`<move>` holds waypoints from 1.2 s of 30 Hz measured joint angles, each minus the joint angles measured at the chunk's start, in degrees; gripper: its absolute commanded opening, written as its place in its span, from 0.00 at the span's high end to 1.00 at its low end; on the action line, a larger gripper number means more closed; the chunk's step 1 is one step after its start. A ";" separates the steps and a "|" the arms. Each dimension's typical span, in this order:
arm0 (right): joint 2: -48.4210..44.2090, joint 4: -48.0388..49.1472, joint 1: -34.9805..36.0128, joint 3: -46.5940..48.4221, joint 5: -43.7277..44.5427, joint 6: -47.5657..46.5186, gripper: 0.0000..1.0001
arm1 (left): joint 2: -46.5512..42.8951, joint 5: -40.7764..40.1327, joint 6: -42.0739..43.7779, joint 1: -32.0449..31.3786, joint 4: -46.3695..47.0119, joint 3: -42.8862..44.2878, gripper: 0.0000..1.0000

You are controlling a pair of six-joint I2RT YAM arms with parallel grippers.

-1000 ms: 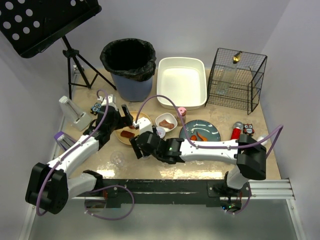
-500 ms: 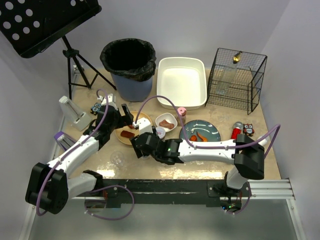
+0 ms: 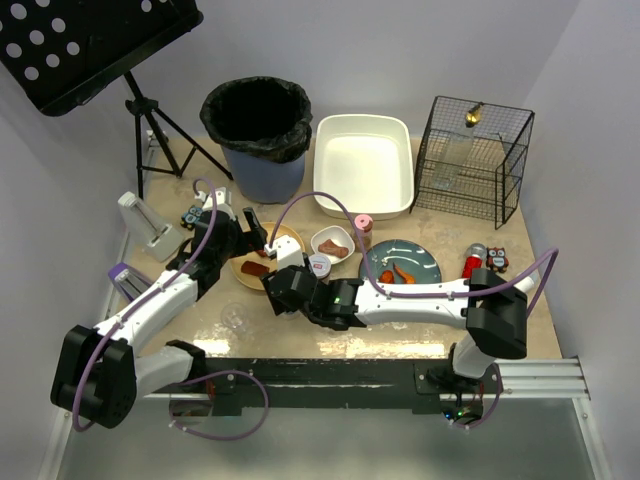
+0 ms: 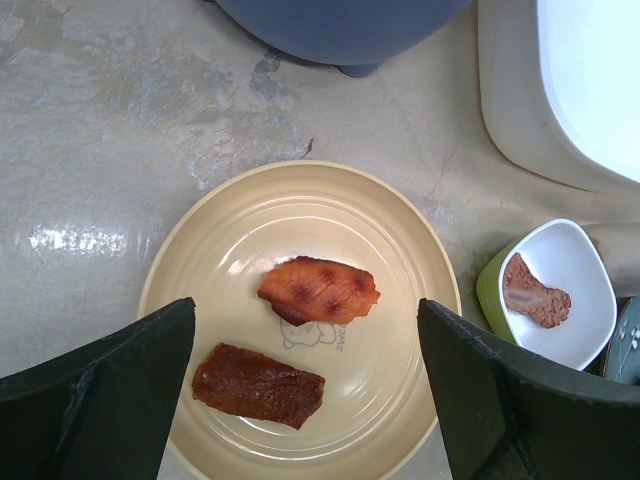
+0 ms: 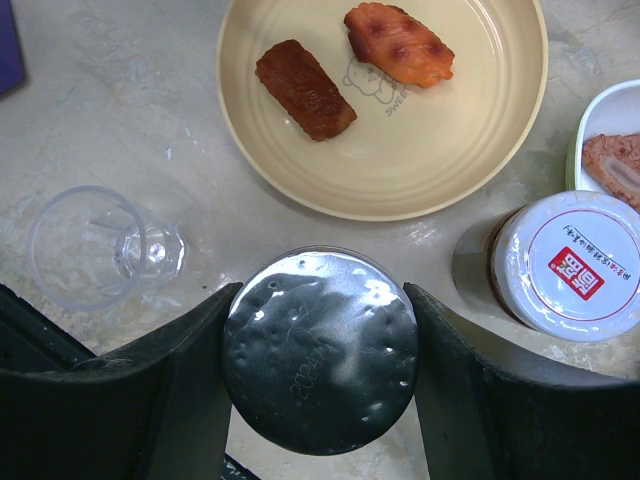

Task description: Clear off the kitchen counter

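The right gripper (image 5: pixel 320 335) is partly closed, a finger pressed to each side of an upright can (image 5: pixel 320 350) whose dimpled silver top faces the wrist camera; the hold is on the round wall, probably so the can comes up level; whether it has left the surface I cannot tell. Just left of it in the right wrist view stands a clear glass (image 5: pixel 100 250); at lower right is a jar (image 5: pixel 570 262) with a white lid; along the top edge is a beige plate (image 5: pixel 385 160) bearing two pieces of food; these crowd the can, which likely explains the slanted approach. The left gripper (image 4: pixel 305 335) hangs wide open and empty over that plate, its fingers straddling both pieces, seemingly poised to take one; a small bowl (image 4: pixel 575 265) with a scrap of meat lies at the right of the left wrist view. Everything rests on the counter (image 3: pixel 400 335), the mottled beige slab filling the middle of the top view; along its upper edge are a bin (image 3: pixel 258 135), a tub (image 3: pixel 363 165) and a basket (image 3: pixel 472 158), presumably where cleared things go.
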 measured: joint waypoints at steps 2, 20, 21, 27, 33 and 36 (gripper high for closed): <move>0.00 -0.04 0.13 0.07 -0.02 -0.02 0.69 | 0.00 0.00 0.00 0.00 0.00 0.00 0.04; -9.01 -2.67 -0.92 4.00 2.71 -1.14 1.00 | -0.39 -0.02 0.02 0.00 -0.04 0.00 0.04; -10.03 -2.69 -1.51 4.13 2.67 -1.25 1.00 | -0.48 -0.02 0.02 0.00 -0.04 0.00 0.04; -18.78 -2.97 -15.63 3.61 1.90 -2.43 1.00 | -0.48 0.44 0.04 0.00 -0.04 0.02 0.04; -27.54 -2.82 -35.41 3.04 5.68 -5.22 1.00 | -0.02 1.90 0.04 0.00 -0.04 0.13 0.05; -29.38 -2.40 -42.75 3.19 6.91 -6.19 1.00 | 0.79 3.08 0.04 0.00 -0.07 0.59 0.05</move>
